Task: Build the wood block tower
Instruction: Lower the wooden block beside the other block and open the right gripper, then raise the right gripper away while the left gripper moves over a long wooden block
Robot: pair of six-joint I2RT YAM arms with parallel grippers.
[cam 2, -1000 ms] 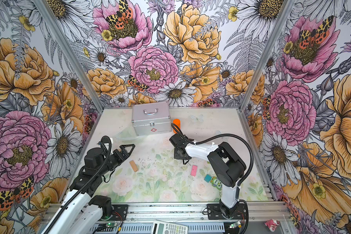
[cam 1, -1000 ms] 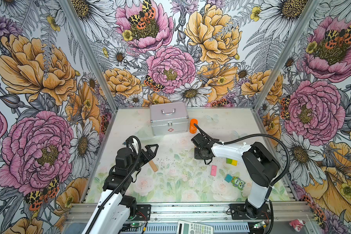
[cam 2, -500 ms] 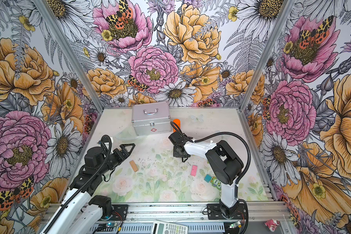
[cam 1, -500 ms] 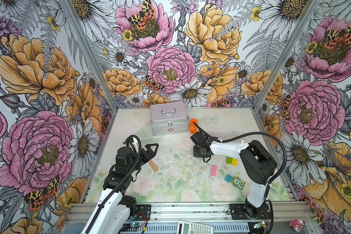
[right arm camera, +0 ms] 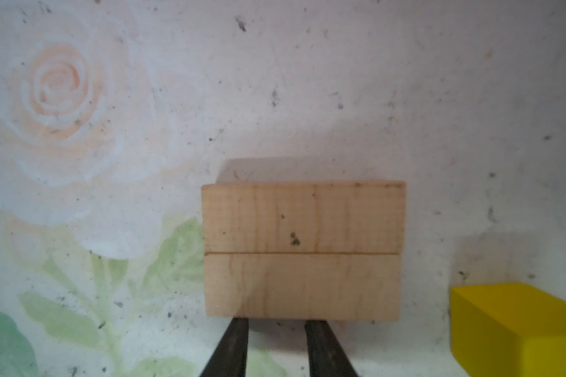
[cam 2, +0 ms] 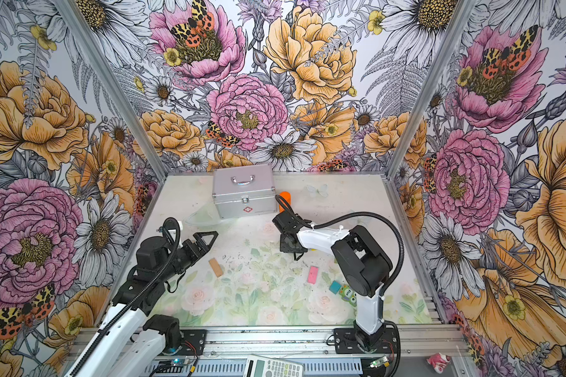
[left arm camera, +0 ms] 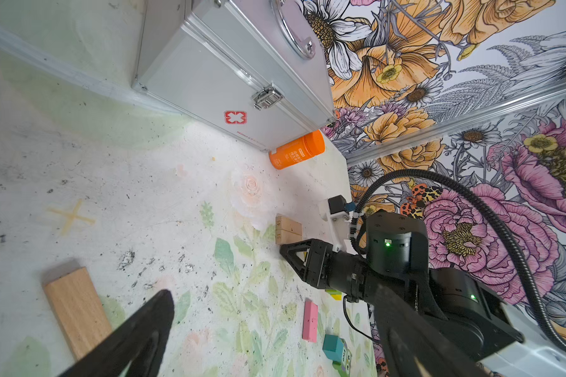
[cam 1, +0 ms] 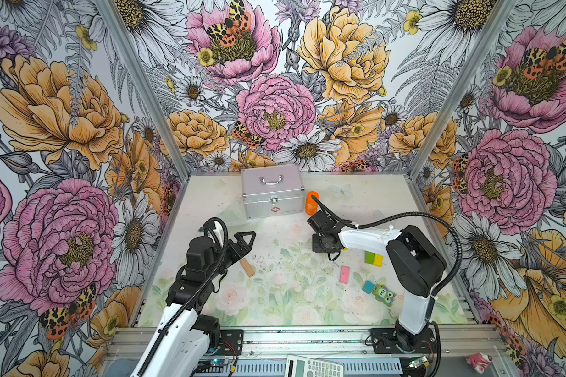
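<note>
Two tan planks (right arm camera: 303, 251) sit side by side near the middle of the table (cam 1: 285, 306), long edges touching, on the near side of the orange bottle (cam 1: 311, 203) and the silver case (cam 1: 272, 192).

Right gripper (right arm camera: 276, 323): jaws drawn almost together, with nothing between them. Its fingertips (right arm camera: 239, 326) end at the near plank's edge, apparently in contact. A yellow cube (right arm camera: 517, 329) lies just beside this pair.

Left gripper (cam 1: 248, 245): jaws spread wide and empty, raised well above a third tan plank (cam 1: 247, 268). That plank lies flat, well apart from the pair.

Remaining blocks rest loose on the right half of the table:
- green and yellow bars (cam 1: 373, 259), touching each other
- a pink plank (cam 1: 344, 274), near the bars
- a teal cube (cam 1: 368, 287), with the green owl piece (cam 1: 383, 293) just beside it
</note>
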